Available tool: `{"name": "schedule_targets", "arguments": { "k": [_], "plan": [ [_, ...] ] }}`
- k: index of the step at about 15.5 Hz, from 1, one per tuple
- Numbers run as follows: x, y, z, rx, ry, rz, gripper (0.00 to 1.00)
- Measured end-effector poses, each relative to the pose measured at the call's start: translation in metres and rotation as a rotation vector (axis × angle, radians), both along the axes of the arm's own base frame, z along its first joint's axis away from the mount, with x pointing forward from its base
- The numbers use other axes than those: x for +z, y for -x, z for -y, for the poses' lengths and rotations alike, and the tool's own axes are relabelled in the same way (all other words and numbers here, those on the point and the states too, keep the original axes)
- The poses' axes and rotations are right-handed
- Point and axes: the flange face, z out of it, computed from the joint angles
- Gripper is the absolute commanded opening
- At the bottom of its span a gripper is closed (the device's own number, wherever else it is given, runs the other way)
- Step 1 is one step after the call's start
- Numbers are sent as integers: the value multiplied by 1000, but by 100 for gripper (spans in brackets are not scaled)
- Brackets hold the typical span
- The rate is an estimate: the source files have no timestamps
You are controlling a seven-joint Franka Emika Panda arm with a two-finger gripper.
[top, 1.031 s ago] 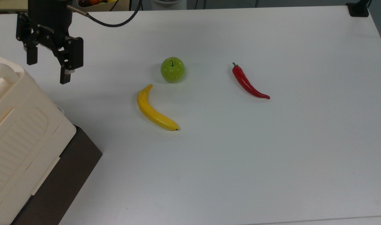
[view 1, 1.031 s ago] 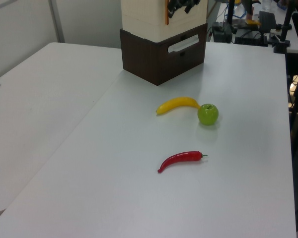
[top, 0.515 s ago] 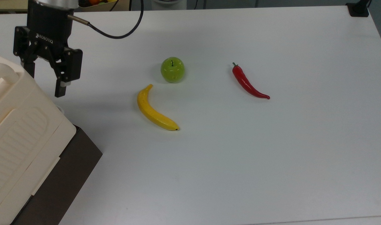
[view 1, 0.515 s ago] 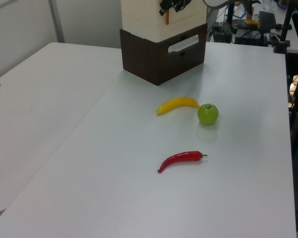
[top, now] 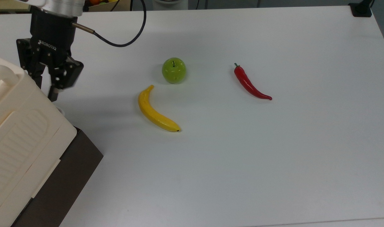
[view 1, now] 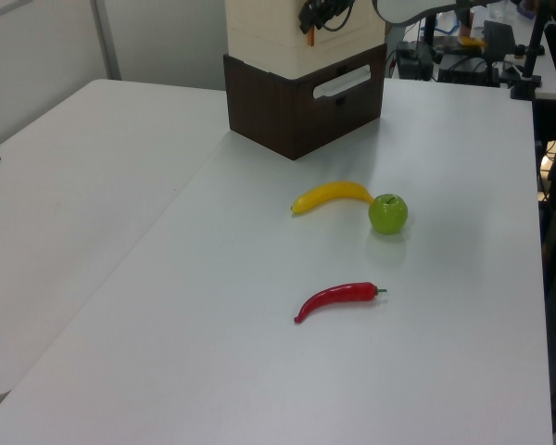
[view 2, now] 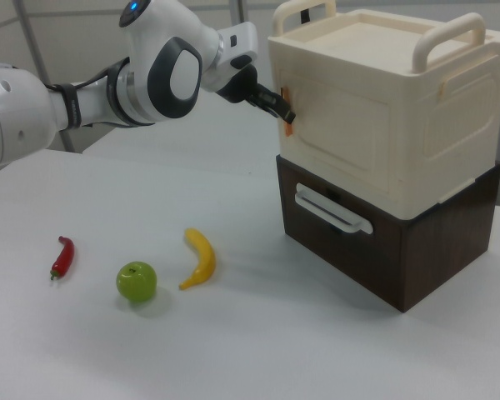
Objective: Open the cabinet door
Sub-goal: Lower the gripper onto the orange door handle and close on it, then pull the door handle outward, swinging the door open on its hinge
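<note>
Gripper [view 2: 285, 110] fingers close around the cabinet door's [view 2: 337, 143] orange-tinted edge.

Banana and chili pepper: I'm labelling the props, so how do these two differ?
The banana is yellow and thick; the chili pepper is red, thinner, with a green stem. In the top view, the banana lies beside the green apple, the chili pepper apart on the right. Both are curved, lying flat on the white table.
</note>
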Motion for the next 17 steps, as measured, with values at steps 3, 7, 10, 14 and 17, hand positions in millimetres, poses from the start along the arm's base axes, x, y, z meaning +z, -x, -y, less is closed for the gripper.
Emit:
{"name": "schedule_targets", "arguments": {
  "k": [3,7,10,14,17],
  "plan": [
    [0,0,1,-1,1,0,18],
    [0,0,1,-1,1,-1,11],
    [0,0,1,-1,1,-1,9],
    [1,2,0,-5,-1,-16,9],
    [7,7,-5,-19,-9,-70,11]
  ]
}}
